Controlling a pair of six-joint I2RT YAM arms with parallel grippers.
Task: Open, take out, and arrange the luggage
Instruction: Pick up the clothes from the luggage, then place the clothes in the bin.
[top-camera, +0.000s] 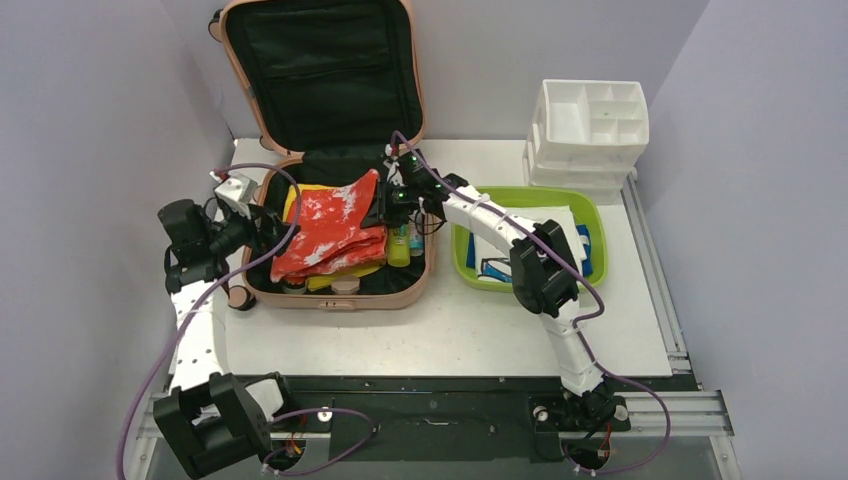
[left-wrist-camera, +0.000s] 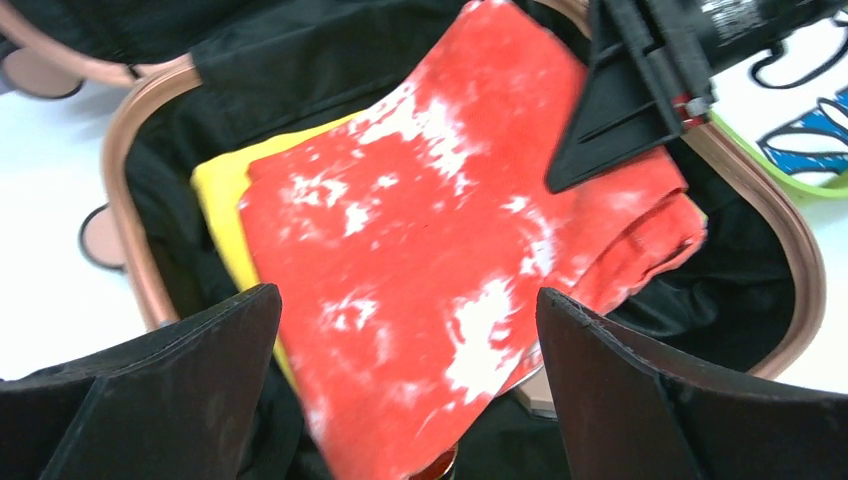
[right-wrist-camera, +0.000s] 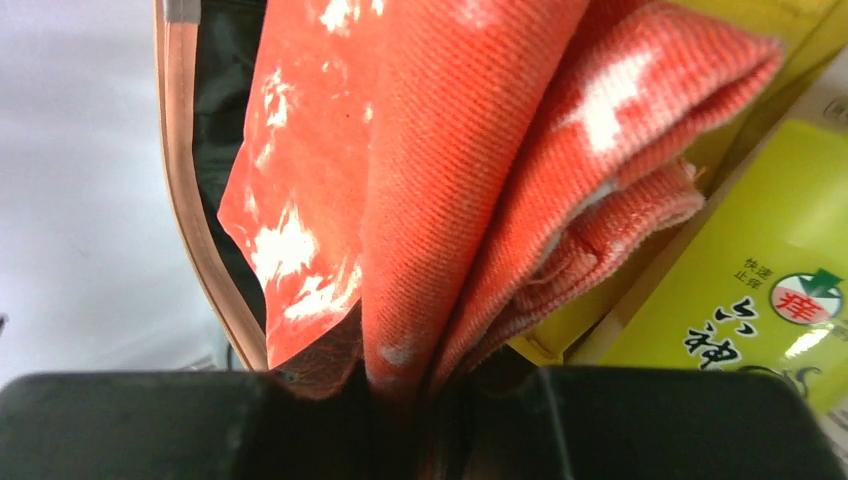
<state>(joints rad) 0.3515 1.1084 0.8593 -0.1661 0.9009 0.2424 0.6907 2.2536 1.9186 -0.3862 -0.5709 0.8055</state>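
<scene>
The salmon-pink suitcase (top-camera: 342, 298) lies open, its black-lined lid (top-camera: 322, 70) standing upright at the back. A red-and-white cloth (top-camera: 330, 225) lies on yellow fabric (top-camera: 293, 198) inside. My right gripper (top-camera: 385, 205) is shut on the cloth's right edge and lifts it; the folds (right-wrist-camera: 440, 250) run into the closed jaws. My left gripper (top-camera: 250, 222) is open and empty at the suitcase's left rim, with the cloth (left-wrist-camera: 440, 250) beyond its fingers (left-wrist-camera: 210, 370). A yellow-green bottle (top-camera: 399, 243) lies in the suitcase, and its label (right-wrist-camera: 760, 290) shows beside the cloth.
A lime-green tray (top-camera: 592, 215) holding a white printed item stands to the right of the suitcase. A white compartmented organizer (top-camera: 590, 125) sits at the back right. Grey walls close in the left, back and right. Small round items lie along the suitcase's front edge (top-camera: 345, 285).
</scene>
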